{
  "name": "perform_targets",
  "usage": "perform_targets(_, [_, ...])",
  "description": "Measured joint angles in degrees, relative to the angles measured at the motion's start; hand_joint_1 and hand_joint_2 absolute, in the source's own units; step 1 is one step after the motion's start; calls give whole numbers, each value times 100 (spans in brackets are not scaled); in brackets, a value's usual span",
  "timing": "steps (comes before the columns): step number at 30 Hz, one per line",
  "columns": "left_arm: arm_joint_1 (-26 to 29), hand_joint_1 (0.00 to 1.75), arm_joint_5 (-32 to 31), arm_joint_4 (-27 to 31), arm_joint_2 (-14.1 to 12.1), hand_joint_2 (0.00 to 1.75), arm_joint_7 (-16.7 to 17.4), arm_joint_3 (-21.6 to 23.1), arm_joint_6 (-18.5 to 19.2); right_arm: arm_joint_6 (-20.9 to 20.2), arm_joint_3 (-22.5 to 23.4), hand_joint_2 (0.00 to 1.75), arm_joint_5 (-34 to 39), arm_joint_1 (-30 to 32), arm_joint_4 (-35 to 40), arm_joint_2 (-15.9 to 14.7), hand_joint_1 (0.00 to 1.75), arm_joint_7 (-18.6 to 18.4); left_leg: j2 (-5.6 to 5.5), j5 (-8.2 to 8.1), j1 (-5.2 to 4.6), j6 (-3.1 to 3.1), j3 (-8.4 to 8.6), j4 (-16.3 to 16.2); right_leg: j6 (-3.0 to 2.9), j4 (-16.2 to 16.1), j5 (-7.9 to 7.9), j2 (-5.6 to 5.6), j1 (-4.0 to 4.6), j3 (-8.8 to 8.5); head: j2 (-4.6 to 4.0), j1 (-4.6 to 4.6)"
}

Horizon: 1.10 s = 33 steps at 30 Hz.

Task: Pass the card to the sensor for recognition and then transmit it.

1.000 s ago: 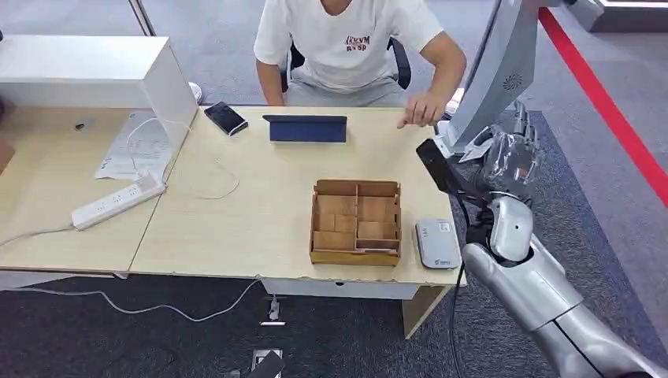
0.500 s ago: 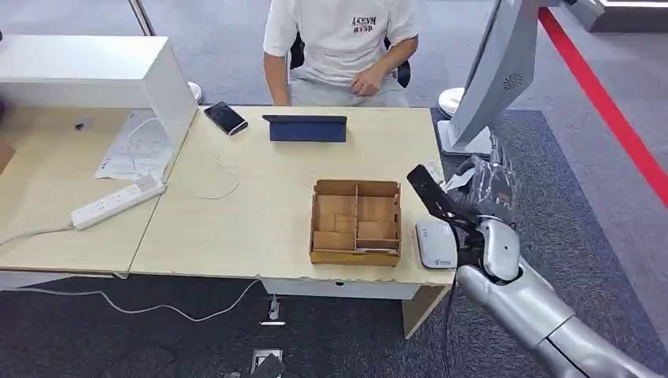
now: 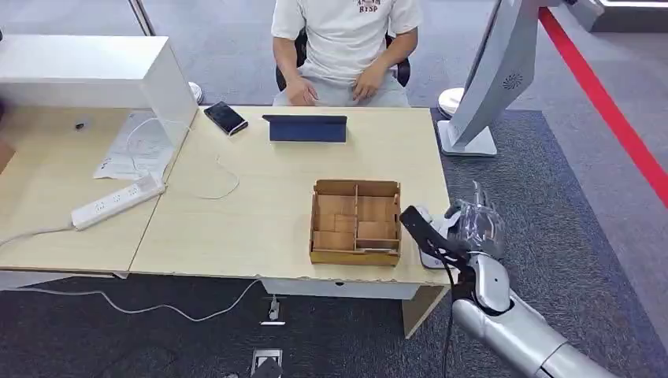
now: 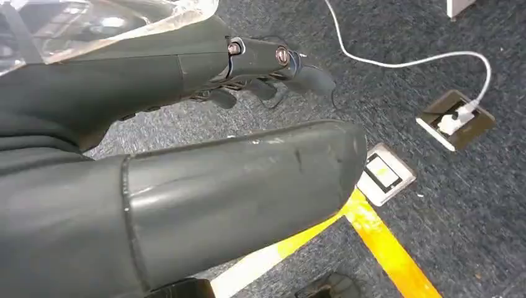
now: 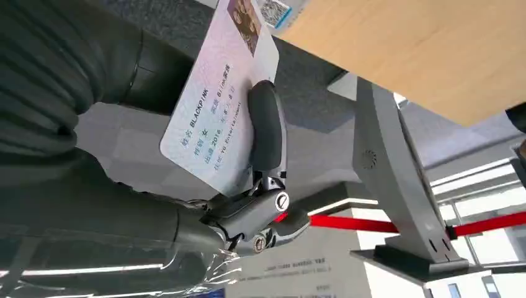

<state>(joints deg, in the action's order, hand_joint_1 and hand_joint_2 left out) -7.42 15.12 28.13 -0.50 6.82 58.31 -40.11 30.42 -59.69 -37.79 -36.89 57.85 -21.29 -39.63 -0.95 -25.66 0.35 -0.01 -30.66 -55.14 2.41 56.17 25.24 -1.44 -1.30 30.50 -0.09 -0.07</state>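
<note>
**Right hand holds the card over the sensor at the tabletop's edge**

The right hand (image 3: 473,224) hangs just beside the wooden box (image 3: 356,222), on the side where the tabletop (image 3: 260,205) ends. Its fingers (image 5: 267,127) are closed on the card (image 5: 217,112): in the right wrist view a dark finger presses across the card's printed face, and the card lies flat against the hand. The white card sensor (image 3: 429,240) lies on the tabletop right next to the wooden box; the hand and its wrist camera arm cover most of it, and whether card and sensor touch cannot be told.

The left hand (image 4: 186,180) hangs over grey carpet, its fingers (image 4: 273,59) bent and close together, holding nothing.

Beyond the wooden box, a dark blue tablet case (image 3: 307,127) stands near the far edge of the tabletop, and a person (image 3: 346,39) in a white shirt sits behind it, hands in the lap. A black phone (image 3: 226,117) lies beside the tablet case, and a white power strip (image 3: 118,201) rests well apart from the box.
</note>
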Motion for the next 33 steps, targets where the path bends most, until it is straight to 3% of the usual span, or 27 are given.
perform_targets(16, [226,0,-312,-7,81,0,-24,-686,0,-232,-518,175,284,29,-457,225,175,90,-1,0,0,0,0,0,0,0,0,0,0,-1,0,2])
perform_targets(33, [322,0,-433,-4,129,0,-24,-983,0,-345,-793,175,483,27,-712,339,175,142,1,0,0,0,3,0,0,0,0,0,0,-3,0,2])
